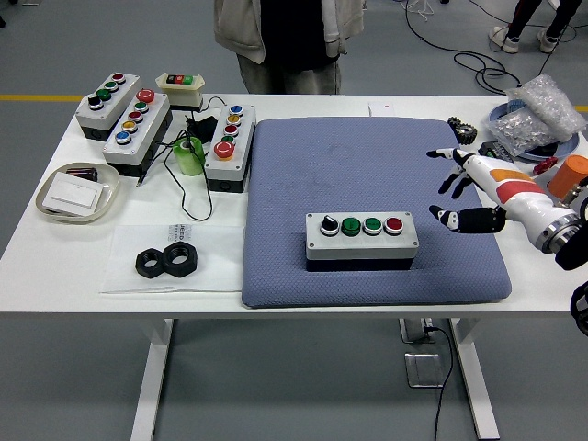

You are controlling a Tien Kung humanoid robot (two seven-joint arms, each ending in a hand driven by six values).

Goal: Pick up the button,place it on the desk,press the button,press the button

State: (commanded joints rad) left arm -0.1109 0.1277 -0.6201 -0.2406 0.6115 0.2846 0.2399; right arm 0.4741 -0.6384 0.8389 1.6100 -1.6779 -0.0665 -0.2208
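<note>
The right hand (470,188) hangs at the right of the frame, over the right edge of the blue mat (367,165). Its index finger points out, the other fingers (448,176) are partly curled, and they hold nothing; the thumb juts out lower left, apart from the other four. It touches neither the mat nor any box as far as can be seen. The white and orange wrist runs off toward the lower right edge.

The button box (361,237) sits on the mat, lower centre of the frame, well left of the hand. Along its top, left to right: a black knob, two green buttons, a red button (394,224).

At upper left on the white table (55,257) stand three more button boxes (136,124), with a small cream switch unit (180,85) behind them and a green roll (189,156) amid black wires. A shallow dish (78,193) with a white card lies at far left. Two black nuts (168,261) rest on a paper sheet lower left.

At upper right lie a clear bag of parts (542,110), a black gear (462,129) and an orange cylinder (571,175).

A person (285,41) stands at the far side, top centre; their hands are out of sight.
</note>
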